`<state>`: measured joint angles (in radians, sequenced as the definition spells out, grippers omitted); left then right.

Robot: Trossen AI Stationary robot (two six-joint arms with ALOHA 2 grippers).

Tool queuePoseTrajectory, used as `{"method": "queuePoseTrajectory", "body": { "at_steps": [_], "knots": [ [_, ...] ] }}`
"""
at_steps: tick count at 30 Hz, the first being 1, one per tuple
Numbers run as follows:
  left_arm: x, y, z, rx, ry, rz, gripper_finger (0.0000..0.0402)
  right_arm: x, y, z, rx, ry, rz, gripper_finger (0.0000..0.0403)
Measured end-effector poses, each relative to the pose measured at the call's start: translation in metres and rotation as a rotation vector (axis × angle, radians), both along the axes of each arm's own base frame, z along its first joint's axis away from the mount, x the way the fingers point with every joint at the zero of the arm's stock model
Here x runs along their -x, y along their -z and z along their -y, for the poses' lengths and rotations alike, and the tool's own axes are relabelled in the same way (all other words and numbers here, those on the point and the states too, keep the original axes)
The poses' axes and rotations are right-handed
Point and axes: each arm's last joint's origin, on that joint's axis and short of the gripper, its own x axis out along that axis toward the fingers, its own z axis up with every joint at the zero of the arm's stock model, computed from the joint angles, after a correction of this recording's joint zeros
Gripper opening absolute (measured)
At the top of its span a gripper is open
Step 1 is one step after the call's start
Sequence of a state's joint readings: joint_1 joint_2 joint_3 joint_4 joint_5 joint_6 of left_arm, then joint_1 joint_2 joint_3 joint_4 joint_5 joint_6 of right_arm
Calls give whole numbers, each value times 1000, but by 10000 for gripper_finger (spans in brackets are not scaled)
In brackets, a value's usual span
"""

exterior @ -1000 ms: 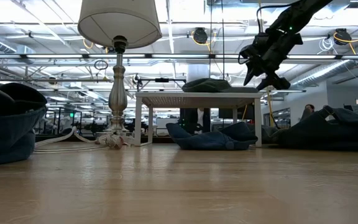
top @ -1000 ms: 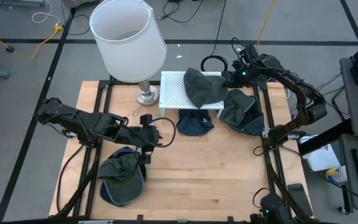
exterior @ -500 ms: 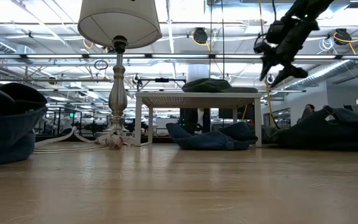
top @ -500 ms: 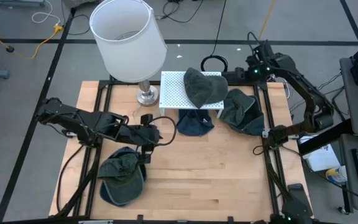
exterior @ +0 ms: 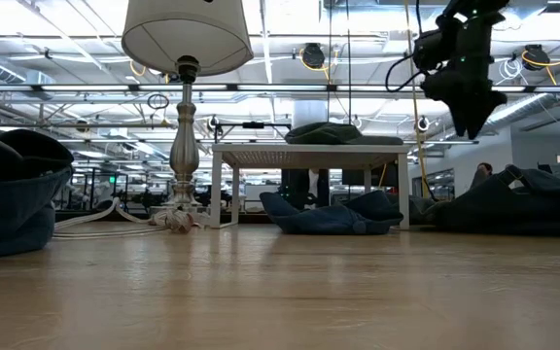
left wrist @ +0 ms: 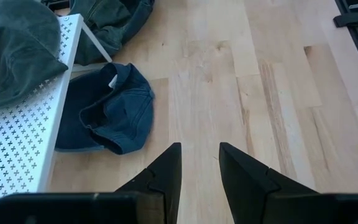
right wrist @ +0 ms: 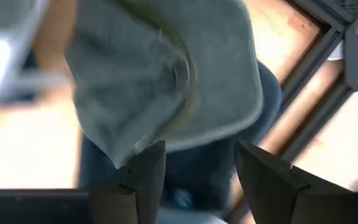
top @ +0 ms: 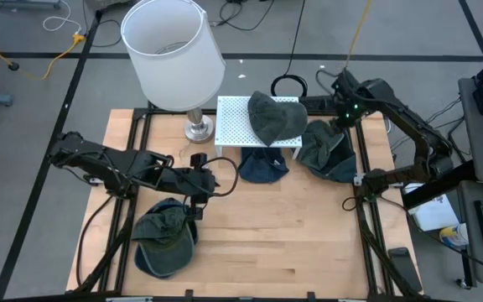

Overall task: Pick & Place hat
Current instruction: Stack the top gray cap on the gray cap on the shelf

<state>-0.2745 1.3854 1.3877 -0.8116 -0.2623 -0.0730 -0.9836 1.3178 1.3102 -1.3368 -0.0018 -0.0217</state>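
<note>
One green hat (top: 272,116) lies on the white perforated stand (top: 235,126).

Wooden table (top: 267,226) carries a lamp (top: 196,127), a white perforated shelf (top: 237,126) topped by one green hat (top: 271,116), a blue hat (top: 262,166) beneath, hat piles right (top: 327,151) and front-left (top: 164,237).

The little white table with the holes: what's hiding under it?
A dark blue hat lies under the white table, partly sticking out in front. Its back part is covered by the tabletop. A green hat sits on top.
</note>
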Motion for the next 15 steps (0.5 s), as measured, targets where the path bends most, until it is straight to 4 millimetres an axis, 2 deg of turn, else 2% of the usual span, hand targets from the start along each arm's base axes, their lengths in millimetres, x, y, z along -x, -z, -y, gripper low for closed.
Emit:
{"method": "queuePoseTrajectory", "body": {
  "at_steps": [10,12,15],
  "knots": [
    [0,0,0,-13,13,-1,113,-18,1,-23,-24,-536,-99,167],
    [0,0,1,-13,15,-1,113,-20,6,-29,-27,-646,-163,167],
    [0,0,2,-12,20,-1,113,-18,24,-38,-53,-789,-282,170]
  ]
}}
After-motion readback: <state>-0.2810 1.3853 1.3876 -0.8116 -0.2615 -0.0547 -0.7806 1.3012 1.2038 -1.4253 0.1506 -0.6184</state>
